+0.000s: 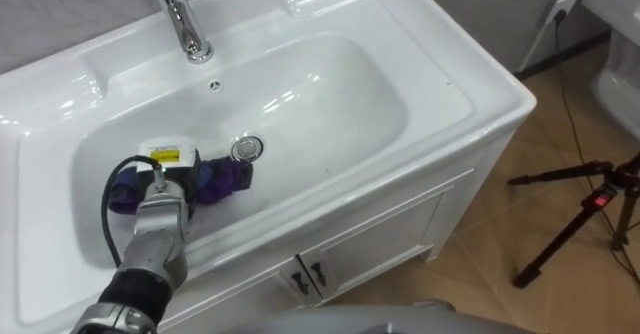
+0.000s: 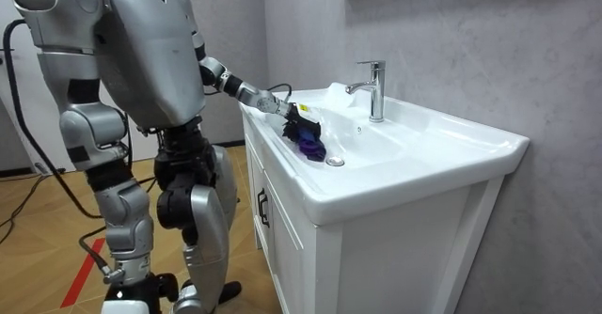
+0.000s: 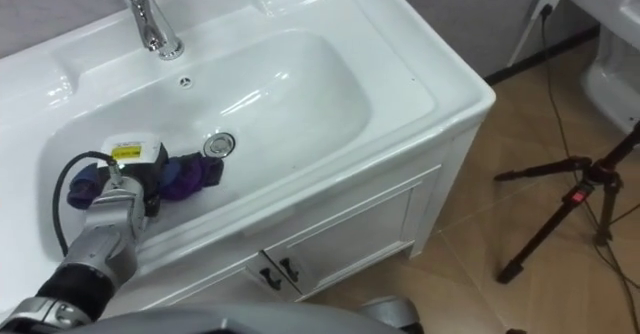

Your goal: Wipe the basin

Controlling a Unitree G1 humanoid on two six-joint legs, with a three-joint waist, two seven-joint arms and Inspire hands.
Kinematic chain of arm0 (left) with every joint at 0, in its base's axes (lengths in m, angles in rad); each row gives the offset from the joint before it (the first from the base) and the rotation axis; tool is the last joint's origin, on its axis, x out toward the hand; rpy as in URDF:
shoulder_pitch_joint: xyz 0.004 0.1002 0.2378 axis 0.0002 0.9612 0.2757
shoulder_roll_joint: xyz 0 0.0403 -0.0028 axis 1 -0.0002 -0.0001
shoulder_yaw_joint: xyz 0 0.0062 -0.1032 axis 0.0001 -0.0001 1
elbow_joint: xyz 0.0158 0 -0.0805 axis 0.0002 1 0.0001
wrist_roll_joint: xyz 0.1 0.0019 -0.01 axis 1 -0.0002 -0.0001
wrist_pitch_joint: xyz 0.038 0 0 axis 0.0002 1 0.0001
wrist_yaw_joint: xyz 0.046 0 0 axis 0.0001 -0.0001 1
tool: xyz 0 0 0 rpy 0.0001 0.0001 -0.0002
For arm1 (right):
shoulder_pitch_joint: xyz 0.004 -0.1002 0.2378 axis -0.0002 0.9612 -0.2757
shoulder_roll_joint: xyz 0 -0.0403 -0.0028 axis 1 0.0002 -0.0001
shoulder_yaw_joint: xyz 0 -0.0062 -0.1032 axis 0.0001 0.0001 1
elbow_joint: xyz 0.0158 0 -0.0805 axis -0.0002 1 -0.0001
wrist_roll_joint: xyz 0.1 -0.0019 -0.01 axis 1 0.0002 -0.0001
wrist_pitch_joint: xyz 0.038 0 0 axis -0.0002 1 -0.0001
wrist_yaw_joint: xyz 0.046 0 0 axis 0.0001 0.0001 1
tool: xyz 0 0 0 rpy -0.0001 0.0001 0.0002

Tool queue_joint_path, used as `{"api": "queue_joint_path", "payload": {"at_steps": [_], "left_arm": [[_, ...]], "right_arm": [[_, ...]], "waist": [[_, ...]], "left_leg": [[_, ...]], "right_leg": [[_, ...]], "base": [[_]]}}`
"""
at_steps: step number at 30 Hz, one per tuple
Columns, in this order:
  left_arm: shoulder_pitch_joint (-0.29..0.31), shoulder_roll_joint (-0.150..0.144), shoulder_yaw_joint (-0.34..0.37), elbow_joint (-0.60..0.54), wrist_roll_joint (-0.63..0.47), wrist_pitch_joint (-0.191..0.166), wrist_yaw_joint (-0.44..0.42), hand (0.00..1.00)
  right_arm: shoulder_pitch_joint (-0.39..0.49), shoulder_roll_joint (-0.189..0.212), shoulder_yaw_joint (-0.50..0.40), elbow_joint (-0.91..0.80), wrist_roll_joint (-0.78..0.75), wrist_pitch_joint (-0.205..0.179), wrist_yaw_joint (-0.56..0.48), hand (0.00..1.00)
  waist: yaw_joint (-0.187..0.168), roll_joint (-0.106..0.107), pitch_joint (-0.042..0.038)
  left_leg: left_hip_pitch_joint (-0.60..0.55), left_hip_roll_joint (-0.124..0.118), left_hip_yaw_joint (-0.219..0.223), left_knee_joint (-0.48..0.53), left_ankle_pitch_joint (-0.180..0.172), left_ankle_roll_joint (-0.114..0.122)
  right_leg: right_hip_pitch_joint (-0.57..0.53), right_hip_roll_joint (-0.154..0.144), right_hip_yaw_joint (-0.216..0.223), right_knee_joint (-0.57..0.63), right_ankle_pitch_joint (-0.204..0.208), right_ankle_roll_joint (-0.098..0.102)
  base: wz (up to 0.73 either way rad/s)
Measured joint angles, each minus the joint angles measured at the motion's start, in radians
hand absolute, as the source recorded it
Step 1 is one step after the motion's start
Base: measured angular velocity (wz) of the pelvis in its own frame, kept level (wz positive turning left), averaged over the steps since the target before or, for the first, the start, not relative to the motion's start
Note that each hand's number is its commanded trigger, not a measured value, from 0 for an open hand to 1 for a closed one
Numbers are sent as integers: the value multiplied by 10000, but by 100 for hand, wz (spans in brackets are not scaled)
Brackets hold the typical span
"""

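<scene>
Task looks mid-way at most, we judge. The robot stands in front of the cabinet [image 1: 400, 224] under the white basin [image 1: 450, 94]. It reaches in with the left hand [image 1: 178, 177], and the right arm hangs at its side in the room view. The purple cloth [image 1: 222, 179] lies bunched on the bottom of the bowl, on the robot's left half, just beside the drain [image 1: 246, 148] and partly under the hand. The hand sits on top of the cloth, but its underside is buried in the folds, so we cannot tell whether it grips the cloth or just presses it down. So the cloth is in the bowl and in contact with the surface, and wiping seems under way. How much of the surface is done we cannot tell: it is glossy white all over, with no dirt, suds or wet streaks to mark a wiped zone. Judging by where the cloth is, what is probably left is the right half of the bowl, the back slope under the tap [image 1: 183, 19], and the flat rim around, if that counts. Nothing else lies in the bowl.
</scene>
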Motion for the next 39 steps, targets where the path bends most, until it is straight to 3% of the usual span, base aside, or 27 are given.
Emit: {"api": "queue_joint_path", "payload": {"at_steps": [9,17,24,26,32,39], "left_arm": [[25,-2,119,5,-423,122,129,100],[-14,-310,982,322,-1671,-156,806,100],[-219,-337,1572,678,-2945,-607,970,100],[-299,-335,1789,572,-3380,-862,971,100],[-293,-259,1960,-115,-4110,-1051,559,100],[-294,-253,1951,-1085,-4342,-1262,118,100]], "right_arm": [[13,21,-242,-361,47,-33,-302,0],[47,21,-342,-328,158,-279,-299,0],[67,21,-334,-332,394,-544,-299,0],[73,24,-312,-332,508,-659,-297,0],[76,58,-221,-456,1363,-1017,-283,0],[-24,164,71,-258,2176,-1579,-102,0]], "waist": [[119,70,-54],[297,133,-95],[377,156,-100],[483,140,-90],[632,114,-77],[839,-38,45]], "left_leg": [[46,12,-6,3,2,-14],[54,11,-20,4,4,-15],[46,1,-50,9,4,-14],[32,-6,-135,18,4,-14],[-274,-51,-448,58,3,-12],[-705,-90,-921,149,4,-13]], "right_leg": [[-3,12,29,-13,11,-24],[9,12,26,-17,12,-26],[13,0,21,-14,-44,-28],[-1,-7,-23,-22,-55,-26],[-94,-59,-314,-39,-58,-27],[-166,-100,-844,-180,-52,-37]], "base": [[0],[0],[1],[6],[15],[22]]}}
